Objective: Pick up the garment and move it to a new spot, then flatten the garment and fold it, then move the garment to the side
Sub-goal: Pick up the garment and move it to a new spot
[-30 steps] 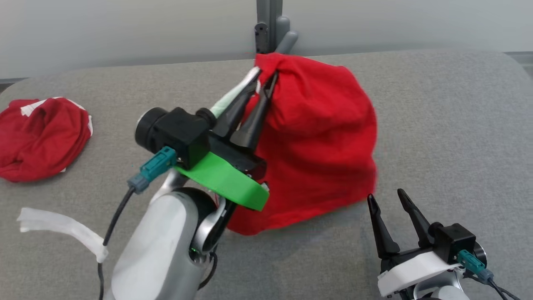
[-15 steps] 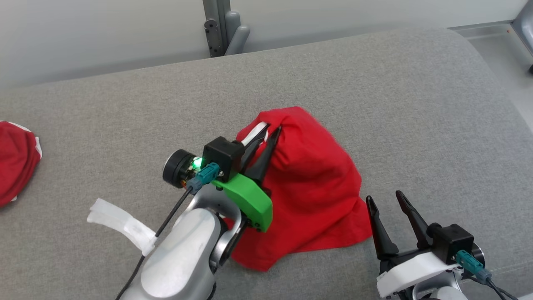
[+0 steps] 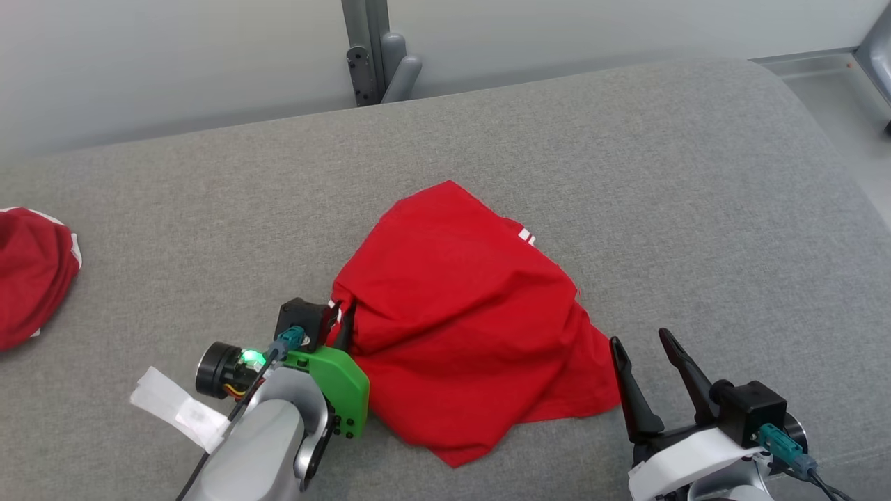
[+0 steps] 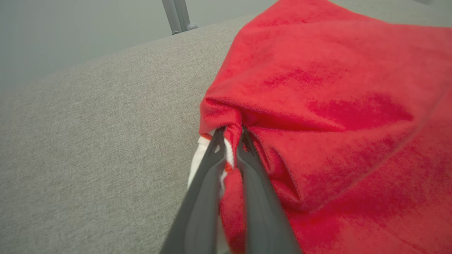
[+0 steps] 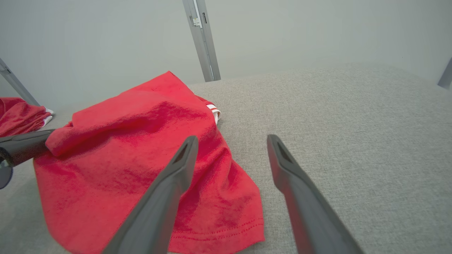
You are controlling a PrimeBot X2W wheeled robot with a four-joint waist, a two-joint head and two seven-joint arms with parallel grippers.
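The garment (image 3: 452,313) lies rumpled on the middle of the grey desk (image 3: 696,174); the left claw (image 3: 341,321) is clamped on a bunched fold at its left edge, low to the surface; the right claw (image 3: 639,338) stands wide open and empty, just right of the hem; that loose corner is probably its nearest hold for flattening.

garment (image 3: 459,334) on table (image 3: 626,174), middle | left gripper (image 3: 341,311) at garment's left edge | right gripper (image 3: 639,338) just right of garment's near corner | second garment (image 3: 31,275) far left on table | strip (image 3: 174,414) front left, beside left arm | post (image 3: 369,49) behind table
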